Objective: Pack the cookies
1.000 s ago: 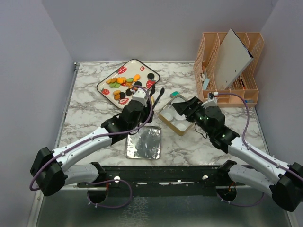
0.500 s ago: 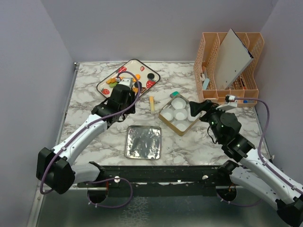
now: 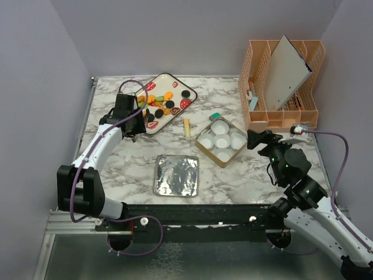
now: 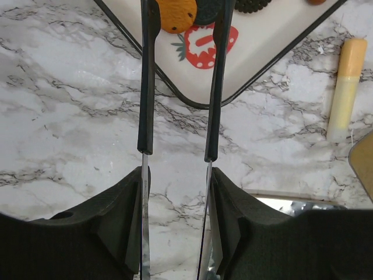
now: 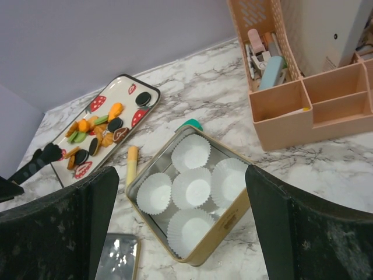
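The cookies (image 3: 160, 104) are small orange, black, green and brown discs on a white strawberry-print tray (image 3: 192, 93) at the back left; the right wrist view shows them too (image 5: 96, 131). My left gripper (image 3: 144, 115) holds a pair of tongs over the tray's near-left corner. In the left wrist view the tongs' thin black-tipped arms (image 4: 147, 87) stand on either side of an orange cookie (image 4: 178, 14) and a dark one, without touching them. My right gripper (image 3: 256, 140) is open and empty, just right of a gold tin (image 3: 205, 149) holding several white paper cups (image 5: 192, 188).
The tin's silvery lid (image 3: 176, 175) lies near the front middle. A yellow stick (image 3: 187, 127) lies between tray and tin. A teal item (image 3: 215, 116) sits behind the tin. An orange desk organiser (image 3: 282, 87) stands at the back right.
My left arm has swung left, from beside the tin to the tray's near-left corner. My right arm has drawn back to the right, off the tin.
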Robot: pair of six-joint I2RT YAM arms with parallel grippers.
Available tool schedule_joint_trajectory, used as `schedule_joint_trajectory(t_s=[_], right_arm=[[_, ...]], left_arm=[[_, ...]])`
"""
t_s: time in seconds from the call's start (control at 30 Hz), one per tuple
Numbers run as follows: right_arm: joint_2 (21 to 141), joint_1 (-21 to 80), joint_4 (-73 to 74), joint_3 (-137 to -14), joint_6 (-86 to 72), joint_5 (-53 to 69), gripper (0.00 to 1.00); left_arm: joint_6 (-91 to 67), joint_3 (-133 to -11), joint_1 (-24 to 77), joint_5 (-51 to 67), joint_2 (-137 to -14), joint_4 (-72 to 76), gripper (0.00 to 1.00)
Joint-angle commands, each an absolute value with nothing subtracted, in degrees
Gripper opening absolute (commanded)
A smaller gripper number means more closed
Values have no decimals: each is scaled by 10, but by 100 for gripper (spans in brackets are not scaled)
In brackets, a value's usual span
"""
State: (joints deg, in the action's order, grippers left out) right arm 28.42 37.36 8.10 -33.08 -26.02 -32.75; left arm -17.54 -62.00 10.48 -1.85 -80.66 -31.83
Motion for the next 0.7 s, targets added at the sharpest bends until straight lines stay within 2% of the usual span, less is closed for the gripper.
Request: schedule_joint_trajectory(t_s=[0.0, 0.23, 0.67], right_arm=[[266, 370, 129, -336, -243, -373, 98], [243, 370, 133, -323, -245, -394, 98], [229, 370, 135, -316, -250, -403, 98]], left_arm=[[-176, -662, 67, 29, -831, -327, 48], [-176, -720, 39, 56, -891, -342, 49], [-157, -777, 31, 20, -965, -377, 55]])
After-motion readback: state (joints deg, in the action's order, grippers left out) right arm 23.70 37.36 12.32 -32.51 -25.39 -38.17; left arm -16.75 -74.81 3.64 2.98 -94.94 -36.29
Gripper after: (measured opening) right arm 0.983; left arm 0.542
